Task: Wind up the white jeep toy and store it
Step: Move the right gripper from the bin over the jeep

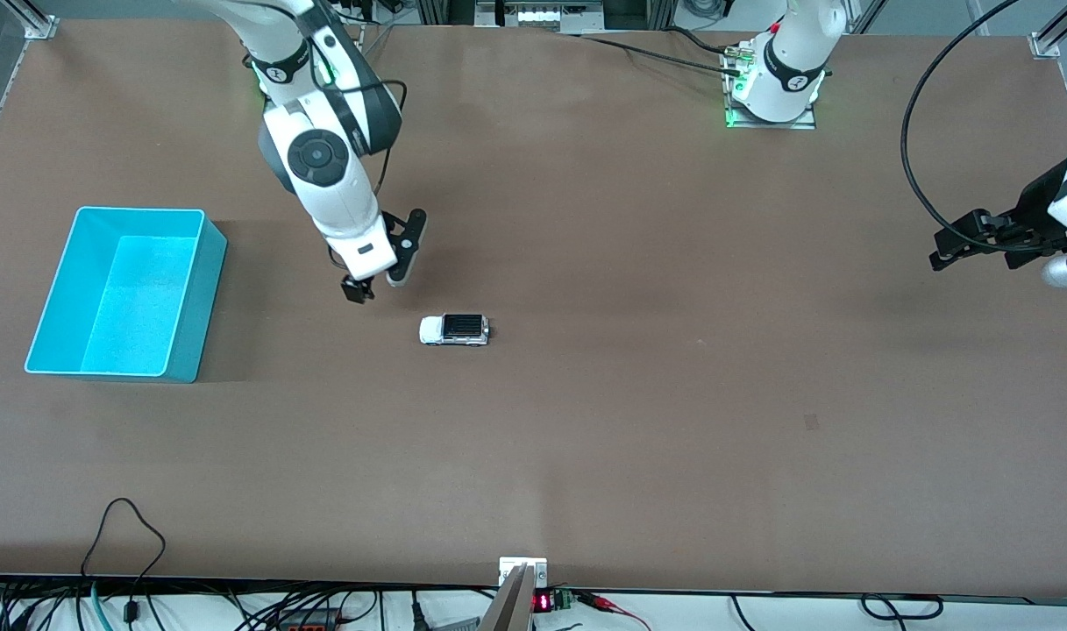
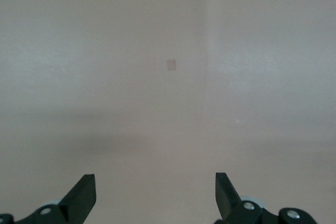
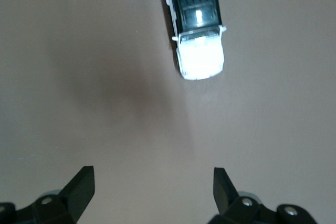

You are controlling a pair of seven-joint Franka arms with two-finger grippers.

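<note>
The white jeep toy point(image 1: 454, 329), with a black roof panel, stands on its wheels on the brown table near the middle. It also shows in the right wrist view point(image 3: 197, 30). My right gripper point(image 1: 377, 282) is open and empty, well above the table beside the jeep, between it and the bin. In its wrist view point(image 3: 153, 174) the jeep lies ahead of the jaws, apart from them. My left gripper point(image 1: 939, 248) waits open and empty over the left arm's end of the table. Its wrist view point(image 2: 155, 179) shows only bare table.
A turquoise bin point(image 1: 207, 298), open and empty, stands toward the right arm's end of the table. A loose black cable point(image 1: 121, 526) lies by the table edge nearest the front camera. A small dark patch point(image 1: 811, 421) marks the table.
</note>
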